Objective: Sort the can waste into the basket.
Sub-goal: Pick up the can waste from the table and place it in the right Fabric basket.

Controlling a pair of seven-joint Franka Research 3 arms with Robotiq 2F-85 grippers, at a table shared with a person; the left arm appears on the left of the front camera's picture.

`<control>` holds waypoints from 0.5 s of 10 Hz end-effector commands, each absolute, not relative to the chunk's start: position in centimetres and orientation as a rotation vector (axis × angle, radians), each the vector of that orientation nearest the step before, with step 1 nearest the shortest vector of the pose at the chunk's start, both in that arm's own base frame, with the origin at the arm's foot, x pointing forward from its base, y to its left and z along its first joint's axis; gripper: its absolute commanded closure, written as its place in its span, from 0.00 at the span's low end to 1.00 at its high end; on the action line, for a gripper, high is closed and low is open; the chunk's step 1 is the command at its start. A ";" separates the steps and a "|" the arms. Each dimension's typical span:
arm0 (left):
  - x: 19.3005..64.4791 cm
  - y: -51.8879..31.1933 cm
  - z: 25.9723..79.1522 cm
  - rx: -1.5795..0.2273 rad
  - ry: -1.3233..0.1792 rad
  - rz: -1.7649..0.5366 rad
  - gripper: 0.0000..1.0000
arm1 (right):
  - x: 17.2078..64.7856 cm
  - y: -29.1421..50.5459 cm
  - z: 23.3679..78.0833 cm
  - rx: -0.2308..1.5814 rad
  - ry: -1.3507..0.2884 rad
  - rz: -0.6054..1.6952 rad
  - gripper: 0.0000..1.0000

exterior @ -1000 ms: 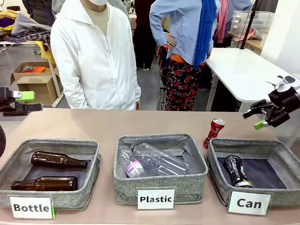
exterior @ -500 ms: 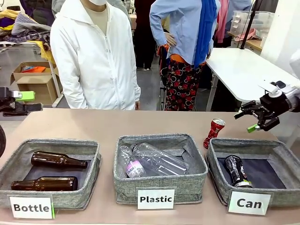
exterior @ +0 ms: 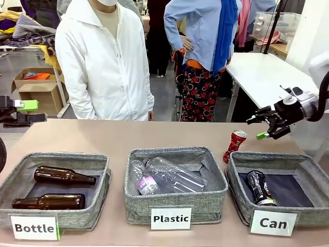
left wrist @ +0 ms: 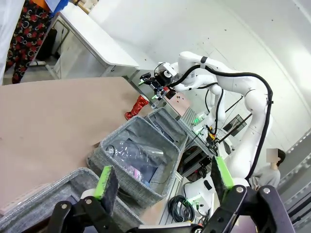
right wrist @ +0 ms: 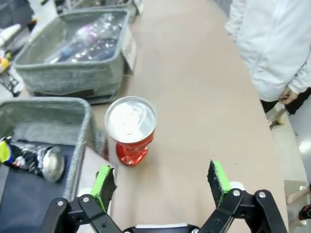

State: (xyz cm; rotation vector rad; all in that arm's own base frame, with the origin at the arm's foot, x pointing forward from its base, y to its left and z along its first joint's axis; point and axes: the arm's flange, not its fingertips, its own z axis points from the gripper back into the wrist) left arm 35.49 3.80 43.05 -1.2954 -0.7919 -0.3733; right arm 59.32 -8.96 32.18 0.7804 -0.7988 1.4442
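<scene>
Tabletop: red can ahead of spread right tool, seemingly apart.

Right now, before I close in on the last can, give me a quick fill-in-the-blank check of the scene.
1. The black metal can with a silver top lies in the grey woven basket labelled ____.
2. The dented metal can standing on the tan table, outside the baskets, is coloured ____.
3. The right gripper hovers near that can with its jaws ____.
4. The left gripper holds ____.
Missing words: Can; red; open; nothing.
</scene>
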 end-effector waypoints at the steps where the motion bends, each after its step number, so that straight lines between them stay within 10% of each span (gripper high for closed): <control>1: 35.2 3.8 43.4 -1.287 -0.777 -0.369 0.00 | 60.1 -7.9 30.5 0.772 -0.846 1.463 0.00; 5: 35.2 3.8 43.4 -1.287 -0.777 -0.369 0.00 | 61.2 -6.1 28.2 0.822 -0.794 1.518 0.00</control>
